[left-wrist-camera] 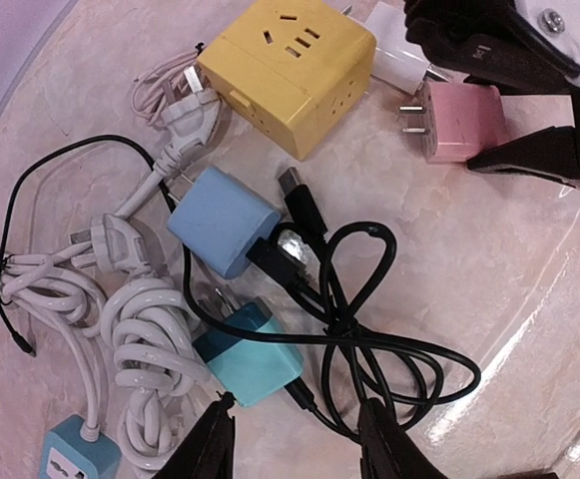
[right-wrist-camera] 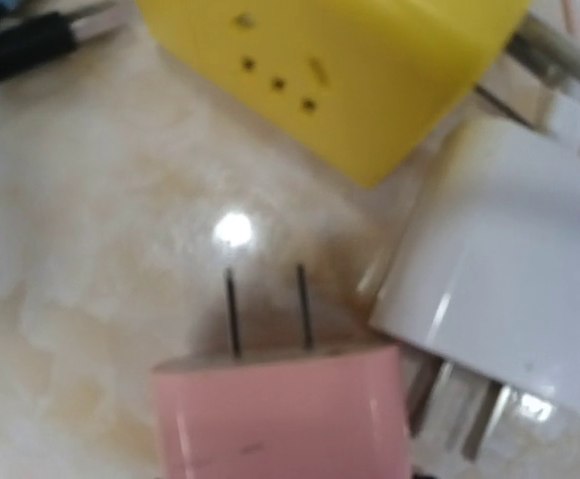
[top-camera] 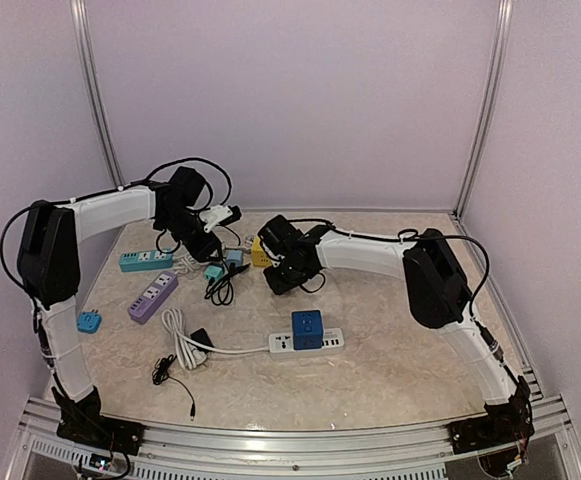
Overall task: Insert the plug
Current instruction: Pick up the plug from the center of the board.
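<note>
"Standing at the near edge, what do you make out first?"

"A thin black lead point(top-camera: 175, 385) on the marble table point(top-camera: 400, 380), then a white power strip point(top-camera: 330, 341) with a blue cube adapter point(top-camera: 307, 328) sitting on it. Further back on the left lie a purple power strip point(top-camera: 153, 297) and, behind it, a teal power strip point(top-camera: 146, 261)."

"And the left gripper?"

"The left gripper point(left-wrist-camera: 299, 444) hangs over the tangle in the middle, its fingers apart and clamping nothing. A teal charger point(left-wrist-camera: 250, 364) lies just ahead of them, a black USB cable point(left-wrist-camera: 369, 334) loops beside it, and a light blue charger point(left-wrist-camera: 225, 220) sits a little beyond."

"Where is the plug?"

"The pink plug point(right-wrist-camera: 280, 419) is past that heap, pinched by the right gripper point(left-wrist-camera: 464, 100), which is closed on its body. Its two flat prongs point at the yellow cube socket point(left-wrist-camera: 285, 70) but stand apart from it. A white charger point(right-wrist-camera: 499, 289) lies just beside the plug. Whether the plug touches the table or is lifted off it, I cannot tell."

"And the socket?"

"It sits furthest back, a face with small holes turned toward the prongs."
</note>
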Motion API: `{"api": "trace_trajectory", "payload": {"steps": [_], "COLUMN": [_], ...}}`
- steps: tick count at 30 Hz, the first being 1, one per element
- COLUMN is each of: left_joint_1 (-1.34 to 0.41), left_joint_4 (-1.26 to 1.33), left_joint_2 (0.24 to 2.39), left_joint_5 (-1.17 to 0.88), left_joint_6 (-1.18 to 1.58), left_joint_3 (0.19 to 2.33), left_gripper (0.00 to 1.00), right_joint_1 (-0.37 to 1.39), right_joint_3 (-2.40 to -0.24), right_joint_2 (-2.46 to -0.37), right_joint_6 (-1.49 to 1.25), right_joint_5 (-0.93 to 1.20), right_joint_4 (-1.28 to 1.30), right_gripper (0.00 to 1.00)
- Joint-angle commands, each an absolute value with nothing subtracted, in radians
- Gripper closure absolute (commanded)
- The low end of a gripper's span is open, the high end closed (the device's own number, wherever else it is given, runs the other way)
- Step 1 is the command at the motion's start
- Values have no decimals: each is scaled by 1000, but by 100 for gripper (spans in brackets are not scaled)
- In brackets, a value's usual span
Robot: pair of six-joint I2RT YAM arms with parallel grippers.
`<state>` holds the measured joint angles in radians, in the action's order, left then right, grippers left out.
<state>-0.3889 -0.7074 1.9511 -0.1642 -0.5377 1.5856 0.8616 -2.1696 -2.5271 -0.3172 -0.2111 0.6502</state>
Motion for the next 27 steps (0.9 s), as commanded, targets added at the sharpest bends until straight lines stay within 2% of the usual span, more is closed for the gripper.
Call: {"api": "trace_trajectory", "payload": {"steps": [1, 5, 10, 13, 17, 21, 24, 27], "left_joint_1": [-396, -405, -449, -490, -542, -591, -611, -617], "left_joint_4": [-789, -871, -980, -1047, -1100, -1128, -1112, -1112], "left_joint_2": [1893, 1829, 1710, 1643, 1579, 1561, 1565, 1590], "left_joint_5": [-231, -337, -470, -581, -694, -700, -685, -661], "left_joint_6": [-502, -448, -405, -380, -334, -289, -217, -168], "left_joint_3": [1647, 1701, 1739, 1771, 1825, 1863, 1858, 1858], "left_gripper": [57, 41, 13, 5, 1, 1, 5, 12], "right_joint_1": [859, 893, 957, 1018, 1080, 1127, 1164, 1187], "right_joint_3": [-2035, -1772, -1401, -1253, -1199, -1203, -1202, -1220], "right_joint_2": [-2393, -2133, -1801, -1680, -1602, -1574, -1576, -1584], "right_joint_6": [-238, -113, 56, 177, 270, 315, 379, 408], "right_joint_5": [-175, -213, -232, -246, -269, -276, -311, -372], "right_joint_4": [574, 332, -42, -189, -263, -286, -323, -329], "right_gripper": [100, 100, 100, 100, 100, 100, 100, 100]}}
